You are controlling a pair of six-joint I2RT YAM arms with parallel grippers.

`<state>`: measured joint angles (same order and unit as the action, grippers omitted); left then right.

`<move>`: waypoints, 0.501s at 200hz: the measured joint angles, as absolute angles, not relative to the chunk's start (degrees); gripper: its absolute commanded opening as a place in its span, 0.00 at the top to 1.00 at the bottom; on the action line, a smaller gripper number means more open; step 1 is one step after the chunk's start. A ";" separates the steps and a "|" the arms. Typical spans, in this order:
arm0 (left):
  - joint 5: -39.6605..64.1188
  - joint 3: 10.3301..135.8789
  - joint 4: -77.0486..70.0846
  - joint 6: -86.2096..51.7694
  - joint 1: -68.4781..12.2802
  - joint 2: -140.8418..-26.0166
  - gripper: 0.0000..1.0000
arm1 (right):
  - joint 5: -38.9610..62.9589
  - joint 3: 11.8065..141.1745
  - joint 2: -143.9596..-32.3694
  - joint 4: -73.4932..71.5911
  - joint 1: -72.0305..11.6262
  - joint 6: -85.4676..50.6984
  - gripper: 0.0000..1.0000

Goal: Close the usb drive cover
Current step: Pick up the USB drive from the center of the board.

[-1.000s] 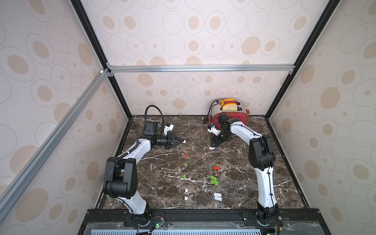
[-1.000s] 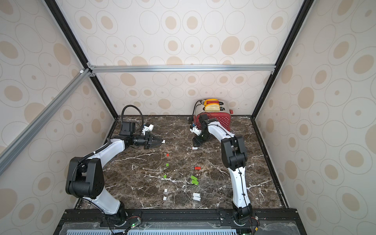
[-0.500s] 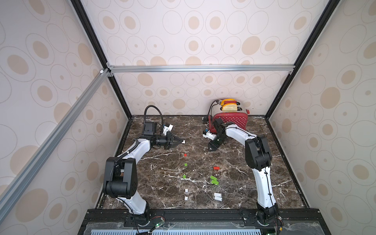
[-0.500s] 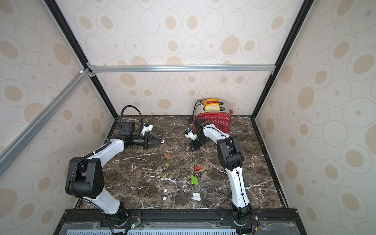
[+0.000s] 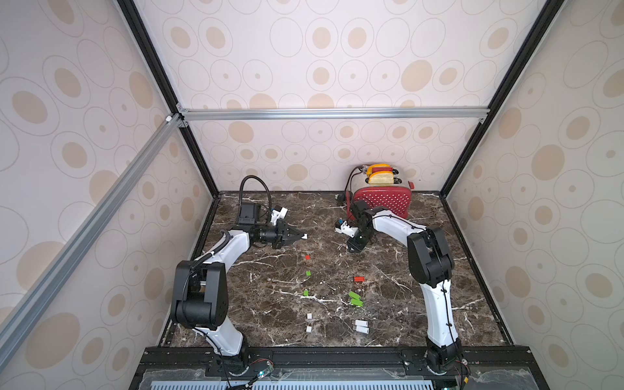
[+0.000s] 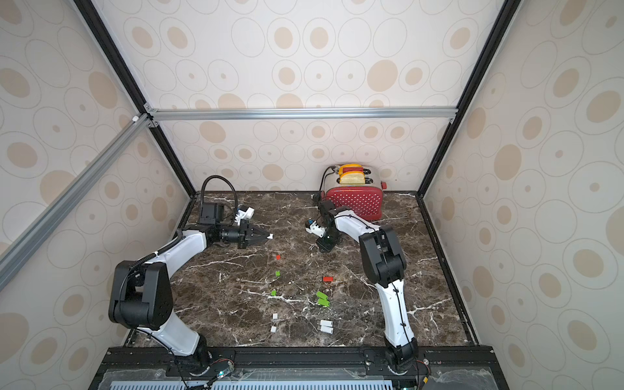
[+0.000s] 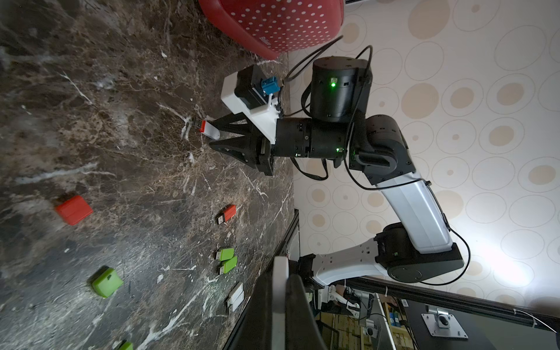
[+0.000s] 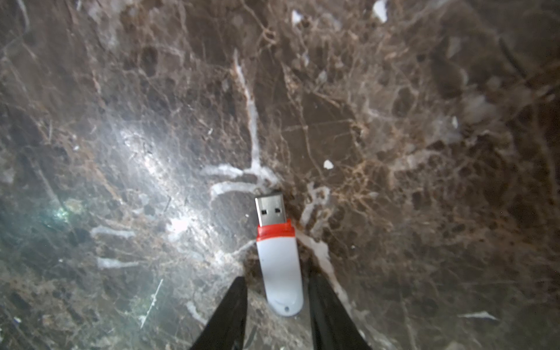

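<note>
- Compared with a second ago, the right gripper (image 5: 353,247) is lower and further from the toaster (image 5: 380,202), brought down over the usb drive (image 8: 280,266); its jaws have been narrowed but are not closed on anything; a sliver of counter (image 8: 121,151) is seen on each side of the drive's white body.
- The left gripper (image 5: 300,237) is unchanged; its jaws are clamped on a small white cap (image 5: 305,236), held well apart from the drive and pointed toward the right arm.
- From this it is judged that the pick of the drive is nearly completed; the cover is not yet fitted, since the metal plug (image 8: 270,209) lies bare.
- The drive lies flat on the counter in front of the toaster; its tail end is set between the right jaws and its plug is turned away from that wrist.
- The gaps beside the drive are shown in the right wrist view and its red collar in both wrist views; in both top views the drive is hidden beneath the gripper.
- The cap is made out in both top views; in the left wrist view it is seen between the left fingers at the bottom, and the drive (image 7: 209,131) is seen there side-on, with a red spare drive (image 7: 226,213) lying nearer.
</note>
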<state>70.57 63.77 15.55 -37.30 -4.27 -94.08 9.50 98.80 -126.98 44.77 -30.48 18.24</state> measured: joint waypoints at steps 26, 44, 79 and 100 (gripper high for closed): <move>70.59 63.79 15.64 -37.17 -4.27 -94.11 1.00 | 8.38 98.98 -127.00 44.86 -30.85 17.93 0.63; 70.63 63.79 15.73 -37.06 -4.27 -94.30 1.00 | 7.88 99.50 -127.31 45.17 -31.00 17.61 0.63; 70.63 63.79 15.88 -36.73 -4.27 -94.32 1.00 | 7.25 101.23 -128.35 45.47 -31.33 16.91 0.63; 70.65 63.79 15.90 -36.62 -4.27 -94.32 1.00 | 7.09 102.43 -129.10 45.80 -31.48 16.71 0.65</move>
<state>70.65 63.79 15.90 -36.62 -4.27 -94.32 7.09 102.43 -129.10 45.80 -31.48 16.71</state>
